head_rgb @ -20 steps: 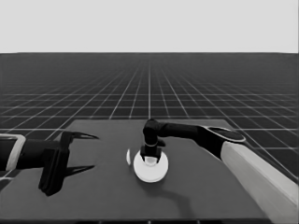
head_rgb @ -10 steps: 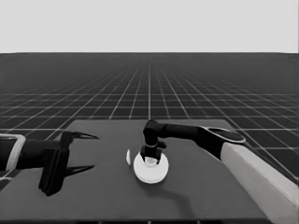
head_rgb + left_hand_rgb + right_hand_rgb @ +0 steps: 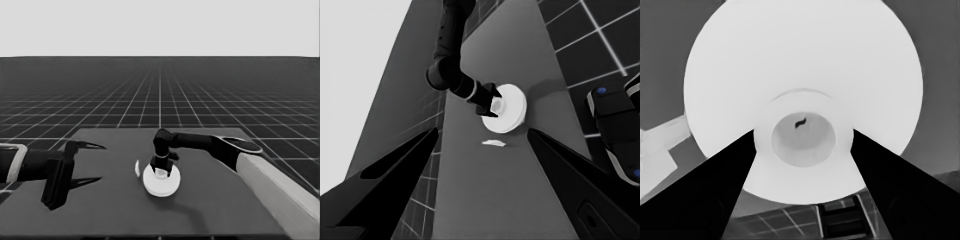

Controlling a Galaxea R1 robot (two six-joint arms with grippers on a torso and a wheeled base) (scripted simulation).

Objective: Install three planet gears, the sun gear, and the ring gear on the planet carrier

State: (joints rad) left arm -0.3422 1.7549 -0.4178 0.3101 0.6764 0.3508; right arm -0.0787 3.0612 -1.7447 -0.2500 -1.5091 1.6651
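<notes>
Head view: right claw [image 3: 161, 172] grips larger round part [image 3: 161, 181].

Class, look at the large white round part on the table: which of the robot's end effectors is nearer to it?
Right. The right end effector sits directly over the larger round part, fingers straddling its raised hub. The left end effector waits over the table's left end, well apart.

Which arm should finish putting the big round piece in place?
Probably the right. The right gripper is directly over the larger round part, fingers around its raised middle. The left gripper waits open over the table's left end, away from it.
</notes>
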